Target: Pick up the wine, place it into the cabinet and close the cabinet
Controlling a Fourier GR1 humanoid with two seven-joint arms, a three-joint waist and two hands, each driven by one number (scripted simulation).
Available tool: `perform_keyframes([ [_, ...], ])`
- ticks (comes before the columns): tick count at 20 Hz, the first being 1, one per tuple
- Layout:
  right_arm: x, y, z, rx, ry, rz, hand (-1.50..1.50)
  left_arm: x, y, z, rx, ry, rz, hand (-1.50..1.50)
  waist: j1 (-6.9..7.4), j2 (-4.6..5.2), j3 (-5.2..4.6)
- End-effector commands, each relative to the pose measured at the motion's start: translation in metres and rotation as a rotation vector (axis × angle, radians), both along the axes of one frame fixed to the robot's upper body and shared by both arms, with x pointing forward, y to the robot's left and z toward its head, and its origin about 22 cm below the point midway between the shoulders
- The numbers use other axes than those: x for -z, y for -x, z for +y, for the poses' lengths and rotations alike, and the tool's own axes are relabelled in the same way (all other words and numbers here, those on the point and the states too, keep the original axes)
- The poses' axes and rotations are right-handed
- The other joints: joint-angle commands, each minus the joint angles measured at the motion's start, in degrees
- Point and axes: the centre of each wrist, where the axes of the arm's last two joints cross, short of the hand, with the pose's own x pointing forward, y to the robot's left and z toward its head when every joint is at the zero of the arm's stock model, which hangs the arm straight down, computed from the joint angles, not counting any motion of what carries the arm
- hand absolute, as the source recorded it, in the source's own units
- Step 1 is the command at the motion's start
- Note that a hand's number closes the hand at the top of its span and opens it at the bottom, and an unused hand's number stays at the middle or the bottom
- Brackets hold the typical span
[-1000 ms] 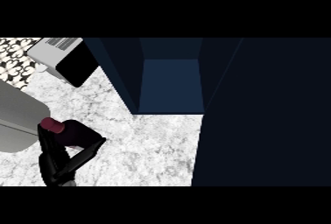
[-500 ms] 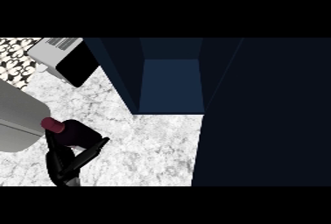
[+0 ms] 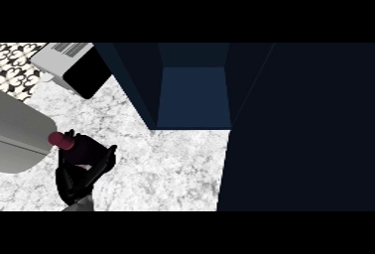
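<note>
Currently I see one black robot hand [image 3: 82, 173] curled round the dark wine bottle with maroon cap [image 3: 76, 148] — low left, over the white marbled counter [image 3: 168, 168], beside the open navy cabinet [image 3: 192, 96].

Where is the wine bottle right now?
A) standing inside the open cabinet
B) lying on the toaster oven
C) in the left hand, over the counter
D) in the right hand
C: the left hand curls round the wine bottle, left of the open cabinet.

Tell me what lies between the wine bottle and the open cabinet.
Head view: only bare marble counter lies between the wine bottle, held in the left hand, and the cabinet.
</note>
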Motion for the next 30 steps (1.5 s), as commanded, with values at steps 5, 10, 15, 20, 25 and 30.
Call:
perform_keyframes([
  [5, -0.011, 0.032, 0.001, -0.026, -0.035, -0.045, -1.5, 0.013, -0.013, -0.019, 0.123, -0.03, -0.02, 1.5, -0.09, 0.0, -0.03],
  [10, -0.01, 0.026, -0.002, -0.011, -0.038, -0.058, -1.5, 0.011, -0.017, -0.003, 0.142, -0.228, 0.02, 1.5, -0.3, -0.02, 0.02],
  [15, -0.007, 0.019, -0.002, -0.012, -0.028, -0.037, -1.5, 0.017, 0.004, 0.008, 0.485, -0.173, -0.024, 1.5, -0.16, -0.16, -0.02],
  [20, -0.017, 0.021, -0.006, -0.024, -0.03, -0.044, -1.5, -0.009, -0.003, 0.046, 0.688, -0.156, -0.1, 1.5, 0.35, -0.17, -0.01],
  [25, 0.002, 0.026, -0.005, -0.014, -0.018, -0.035, -1.5, -0.025, -0.001, 0.045, 0.61, -0.28, -0.217, 1.5, 0.33, -0.1, 0.04],
  [30, 0.012, 0.019, -0.016, -0.018, -0.021, -0.018, -1.5, -0.064, -0.024, 0.038, 0.691, -0.163, -0.304, 1.5, 0.27, -0.09, 0.1],
])
